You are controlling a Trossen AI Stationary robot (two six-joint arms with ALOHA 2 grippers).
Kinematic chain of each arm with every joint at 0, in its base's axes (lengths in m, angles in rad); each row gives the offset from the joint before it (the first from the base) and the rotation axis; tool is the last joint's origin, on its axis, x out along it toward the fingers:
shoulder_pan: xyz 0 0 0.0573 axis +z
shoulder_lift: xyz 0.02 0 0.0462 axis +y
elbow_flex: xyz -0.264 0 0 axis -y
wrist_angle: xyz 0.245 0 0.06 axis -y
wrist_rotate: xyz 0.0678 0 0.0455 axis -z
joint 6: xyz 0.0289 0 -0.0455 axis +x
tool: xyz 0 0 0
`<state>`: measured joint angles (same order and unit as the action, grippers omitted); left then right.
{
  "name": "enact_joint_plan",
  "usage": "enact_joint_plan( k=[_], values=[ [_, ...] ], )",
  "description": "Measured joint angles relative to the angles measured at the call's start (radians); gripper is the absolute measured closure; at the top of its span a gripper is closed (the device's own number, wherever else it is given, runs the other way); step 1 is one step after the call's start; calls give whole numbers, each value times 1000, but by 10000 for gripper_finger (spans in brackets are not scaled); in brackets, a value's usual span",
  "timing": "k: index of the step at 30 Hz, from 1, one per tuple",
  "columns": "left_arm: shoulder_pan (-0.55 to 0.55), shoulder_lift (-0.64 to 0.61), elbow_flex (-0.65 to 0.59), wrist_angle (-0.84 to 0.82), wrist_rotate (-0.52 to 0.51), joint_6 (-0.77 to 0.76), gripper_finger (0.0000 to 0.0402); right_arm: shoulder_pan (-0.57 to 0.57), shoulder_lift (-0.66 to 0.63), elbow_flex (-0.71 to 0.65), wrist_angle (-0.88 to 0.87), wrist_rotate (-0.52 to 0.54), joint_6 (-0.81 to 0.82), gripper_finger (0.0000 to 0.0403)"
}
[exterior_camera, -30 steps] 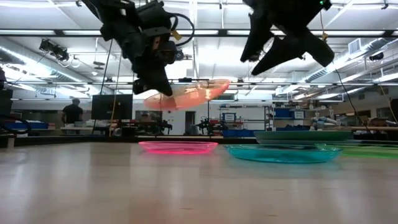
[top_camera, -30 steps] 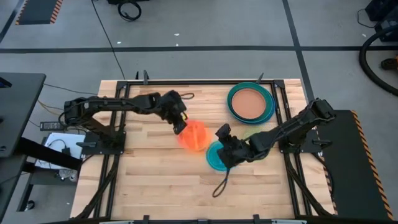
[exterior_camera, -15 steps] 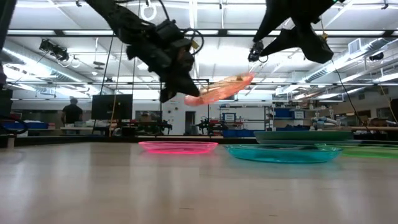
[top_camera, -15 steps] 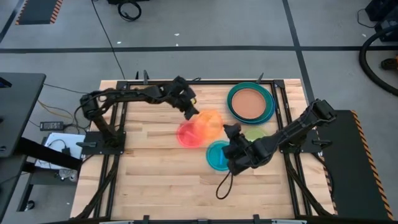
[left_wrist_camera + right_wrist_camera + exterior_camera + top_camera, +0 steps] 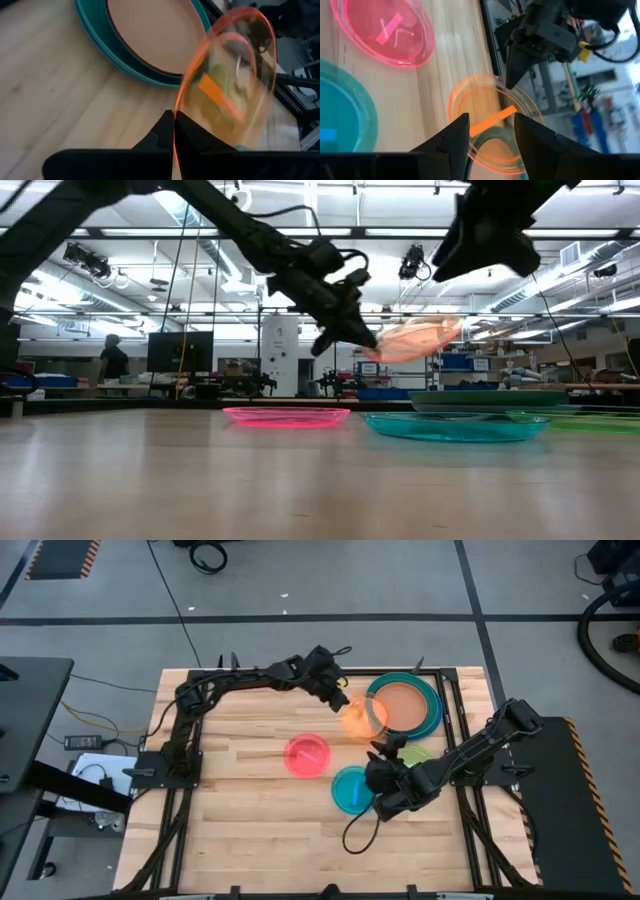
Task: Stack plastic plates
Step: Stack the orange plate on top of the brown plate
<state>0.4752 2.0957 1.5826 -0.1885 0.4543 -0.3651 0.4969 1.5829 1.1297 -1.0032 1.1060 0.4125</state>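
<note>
My left gripper is stretched toward the far right of the table and is shut on the small orange plate, which hangs in the air beside a stack of larger plates with a brown one on top. The pink plate, the cyan plate and the green plate each lie flat on the wood. My right gripper is open and hovers above the table between the cyan and green plates, touching nothing; it is high in the low view. My left gripper pinches the orange plate's rim between its two fingers, on the edge toward the table's left. The fingers come slanting down from the far left. The plate is lifted clear and tilted, its free edge higher than the held edge.
The stack sits in the table's far right corner, close to the black frame rail. A dark cable loop hangs from the right arm's wrist. Bare wood spreads over the near left half.
My left gripper has carried the orange plate from above the pink plate toward the far right, up to the edge of the stack; the plate has stayed lifted and tilted. My right gripper has drifted slightly toward the right edge, still open.
</note>
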Motion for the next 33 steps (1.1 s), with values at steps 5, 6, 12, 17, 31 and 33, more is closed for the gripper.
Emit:
enact_joint_plan(
  k=[5,6,12,17,31,33],
  values=[
    [-21,99,130,14,-4,-72,391,32,-42,0,-184,28,284,238],
    [-24,117,156,9,-5,-76,391,38,-50,0,-206,43,324,238],
    [-44,191,271,13,-37,-98,391,62,-106,0,-238,39,375,238],
    [-49,210,294,44,-92,-131,391,72,-169,0,-285,33,441,238],
    [-89,224,293,138,-317,-187,391,141,-251,-67,-210,104,502,238],
    [-89,237,293,145,-333,-203,391,145,-249,-68,-205,98,501,238]
  ],
)
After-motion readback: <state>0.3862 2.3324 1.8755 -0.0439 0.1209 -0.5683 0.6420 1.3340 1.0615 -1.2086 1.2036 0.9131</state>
